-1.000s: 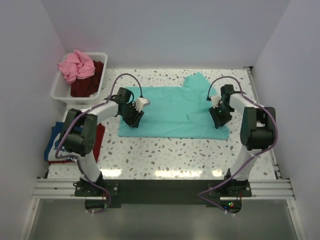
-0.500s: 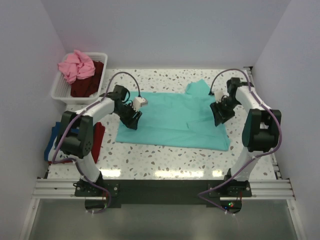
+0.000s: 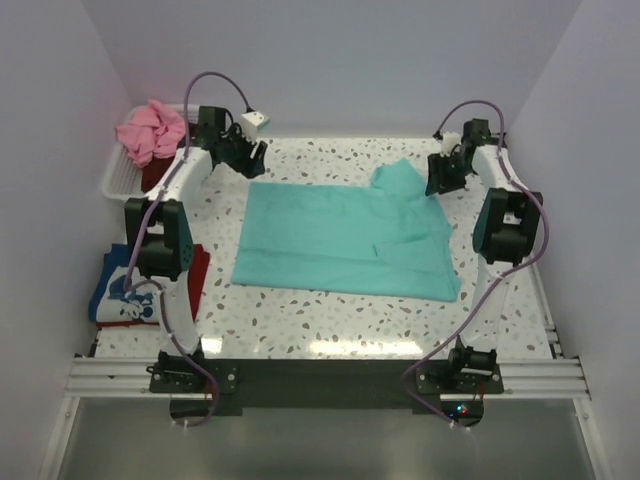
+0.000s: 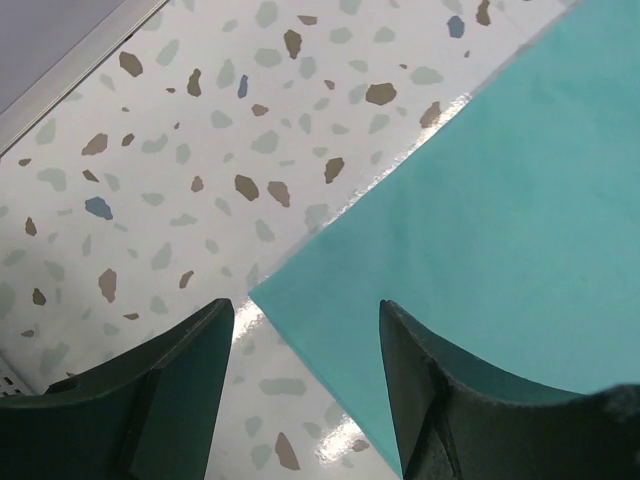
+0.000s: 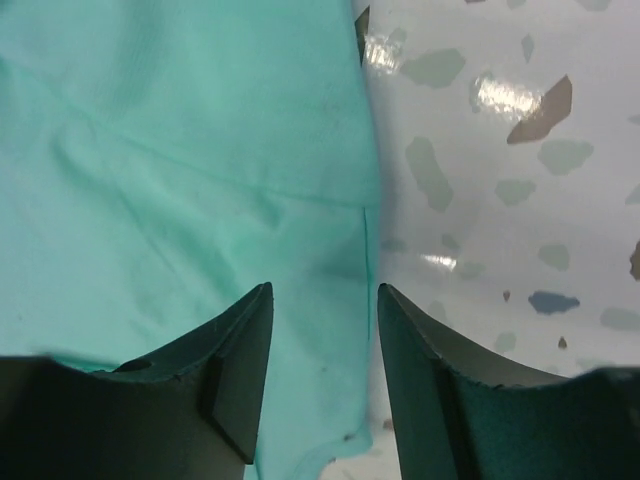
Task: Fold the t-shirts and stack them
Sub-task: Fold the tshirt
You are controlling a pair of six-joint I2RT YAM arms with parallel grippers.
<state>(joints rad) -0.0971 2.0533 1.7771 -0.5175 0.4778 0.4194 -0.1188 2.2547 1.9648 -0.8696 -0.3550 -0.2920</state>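
The fingers (image 4: 170,400) of the left gripper (image 4: 305,312) stand apart and released, and they grasp nothing; in the gap between them the left wrist view shows the far left corner of the teal-green t-shirt (image 4: 500,200) and the speckled table (image 4: 180,150). The fingers (image 5: 215,390) of the right gripper (image 5: 325,292) are also spread and hold nothing; under their gap runs the edge of the teal sleeve, with bare table to the right of it. In the top view the teal-green t-shirt (image 3: 345,235) lies partly folded in the middle of the table (image 3: 300,310), with one sleeve (image 3: 398,180) reaching toward the far right side. The left gripper (image 3: 245,155) is at the far left corner of this shirt and the right gripper (image 3: 440,180) just beside that sleeve. A pink t-shirt (image 3: 150,130) lies in the white basket (image 3: 115,180) at the far left. A blue printed t-shirt (image 3: 120,295) and a red t-shirt (image 3: 197,270) lie at the left edge of the table.
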